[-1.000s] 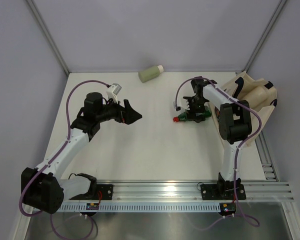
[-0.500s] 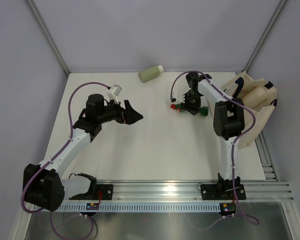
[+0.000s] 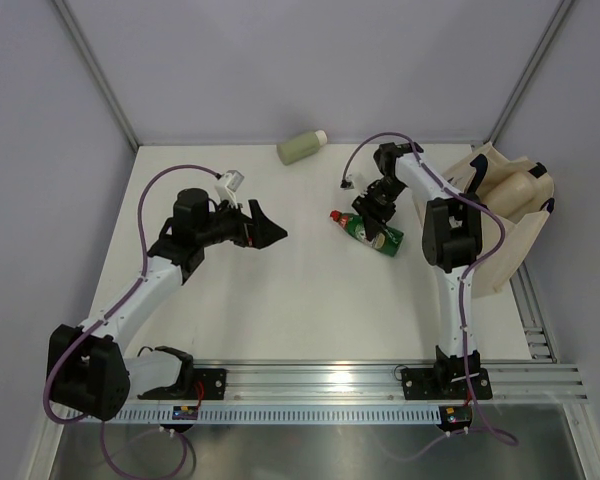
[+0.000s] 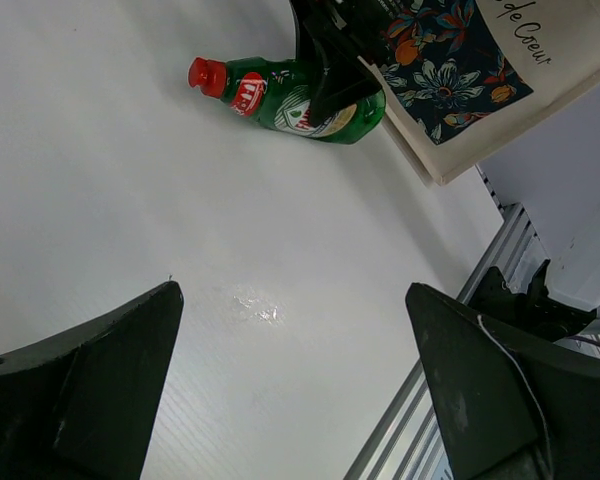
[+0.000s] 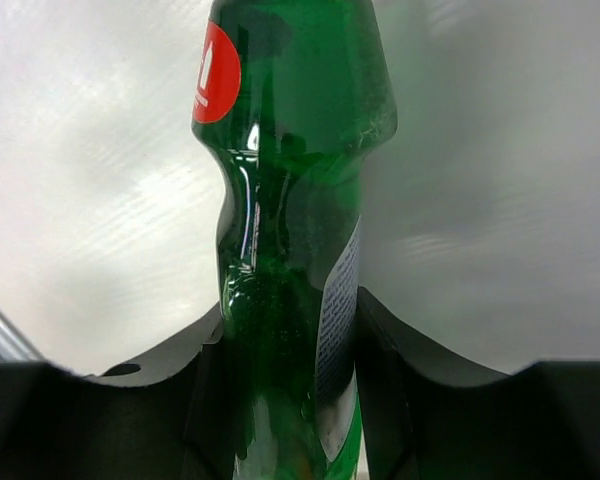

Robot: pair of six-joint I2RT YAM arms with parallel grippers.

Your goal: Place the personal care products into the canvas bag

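Note:
A green bottle with a red cap lies slanted right of centre, cap toward the back left. My right gripper is shut on its body. In the right wrist view the green bottle fills the gap between the two black fingers. The left wrist view shows the same bottle close to the white table; whether it touches I cannot tell. The canvas bag lies at the right edge, and its flowered panel shows. A pale sage-green bottle lies by the back wall. My left gripper hangs open over bare table.
An aluminium rail runs along the near edge, and a second rail runs beside the bag. Grey walls close in the back and both sides. The right arm stands between the bottle and the bag.
My right gripper has shut on the green bottle and swung it, so it now lies slanted with its cap toward the back left. The left arm has stayed put.

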